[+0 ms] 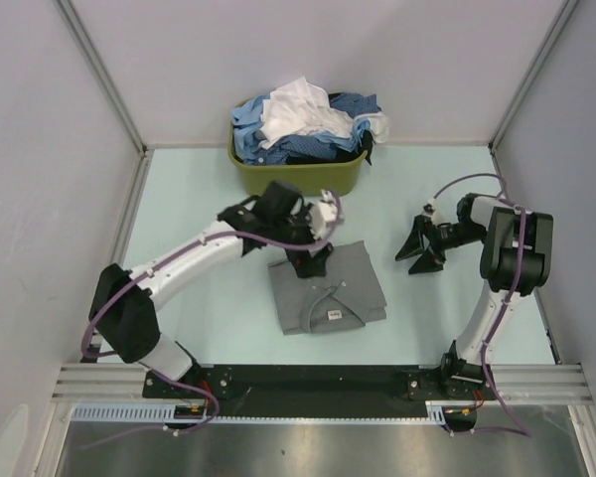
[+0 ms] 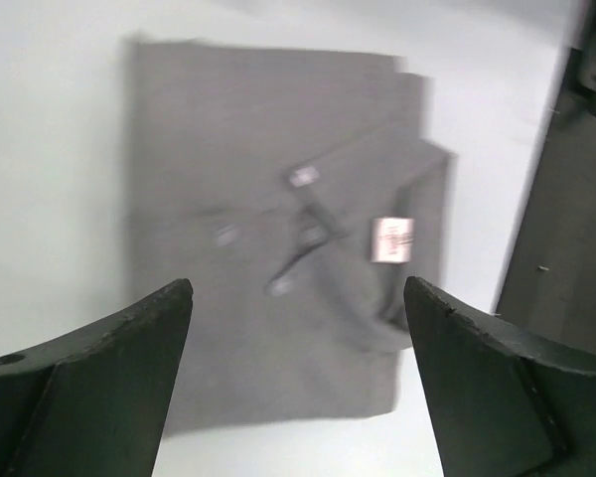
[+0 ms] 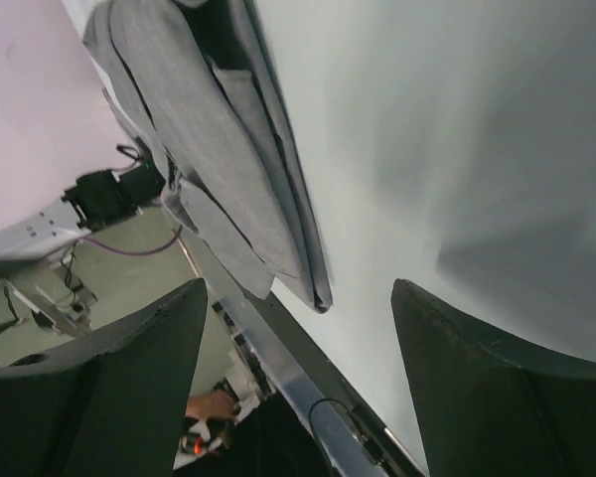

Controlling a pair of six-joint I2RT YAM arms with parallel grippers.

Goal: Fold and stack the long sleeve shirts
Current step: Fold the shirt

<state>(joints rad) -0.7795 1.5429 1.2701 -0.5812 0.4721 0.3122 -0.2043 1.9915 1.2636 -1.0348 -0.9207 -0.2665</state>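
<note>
Grey shirt (image 1: 328, 288) is lying folded on the surface (image 1: 209, 308), left fingers (image 2: 99, 388) hovering wide and empty above it, right fingers (image 3: 109, 388) gaping empty nearby. Blue and white shirts (image 1: 303, 119) are sitting in the olive basket (image 1: 298, 181), waiting for folding.

Robotics lab test cell, pale green bench (image 1: 209, 333) boxed in by plain grey panel walls (image 1: 30, 149) on aluminium posts (image 1: 104, 78), white-and-black left arm (image 1: 194, 255) and right arm (image 1: 487, 318) bolted to a black base plate (image 1: 308, 383), purple cables (image 1: 467, 180) looped along them, slotted cable duct (image 1: 129, 412) at the near edge
</note>
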